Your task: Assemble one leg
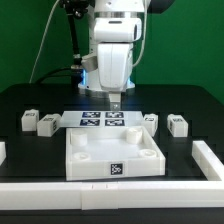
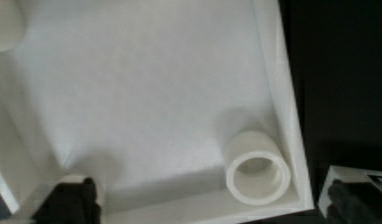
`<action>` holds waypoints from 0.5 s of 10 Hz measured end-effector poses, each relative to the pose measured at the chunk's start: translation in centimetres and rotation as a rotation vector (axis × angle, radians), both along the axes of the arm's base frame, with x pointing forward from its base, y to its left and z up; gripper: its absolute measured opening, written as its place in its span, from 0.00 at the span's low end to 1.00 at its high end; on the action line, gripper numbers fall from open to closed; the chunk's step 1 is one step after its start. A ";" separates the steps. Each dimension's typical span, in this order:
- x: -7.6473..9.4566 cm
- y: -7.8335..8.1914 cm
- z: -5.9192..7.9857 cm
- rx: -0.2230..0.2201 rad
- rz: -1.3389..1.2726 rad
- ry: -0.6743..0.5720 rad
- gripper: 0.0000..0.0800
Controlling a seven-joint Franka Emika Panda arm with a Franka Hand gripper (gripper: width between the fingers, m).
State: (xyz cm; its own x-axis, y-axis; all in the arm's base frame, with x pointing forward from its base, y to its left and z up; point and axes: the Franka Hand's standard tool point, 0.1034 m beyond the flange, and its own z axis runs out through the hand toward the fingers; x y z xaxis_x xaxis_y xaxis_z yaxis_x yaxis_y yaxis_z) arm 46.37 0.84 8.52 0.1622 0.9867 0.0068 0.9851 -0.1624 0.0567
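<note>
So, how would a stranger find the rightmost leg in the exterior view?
Find the big white tray mid-table. Two small white blocks lie to the exterior view's right of it. The leg is the outer one, farther from the tray.

I can read no letters, numbers or brand names anywhere on my feed. The only signs are black-and-white square tags, coded patterns rather than writing. In the exterior view several of them lie on the marker board (image 1: 100,120) at the middle of the frame. One tag (image 1: 116,169) stands on the front wall of the white tray (image 1: 90,165) at lower centre. Dark tag faces also show on a leg (image 1: 28,120) and a second leg (image 1: 47,124) at middle left, and on a third leg (image 1: 151,120) and a fourth leg (image 1: 178,124) at middle right. All these patterns are too small for me to make out, and the wrist view gives me nothing legible
</note>
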 end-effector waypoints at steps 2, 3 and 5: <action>0.0 -0.3 -0.3 0.000 0.034 -0.006 0.81; 0.1 -1.3 -1.6 -0.002 0.161 -0.033 0.81; -0.8 -1.5 -3.9 0.001 0.220 -0.005 0.81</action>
State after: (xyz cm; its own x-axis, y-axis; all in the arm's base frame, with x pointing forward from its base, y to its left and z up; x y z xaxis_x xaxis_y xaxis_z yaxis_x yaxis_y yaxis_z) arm 45.52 -0.70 4.64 -0.0571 0.9983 0.0078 0.9965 0.0565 0.0614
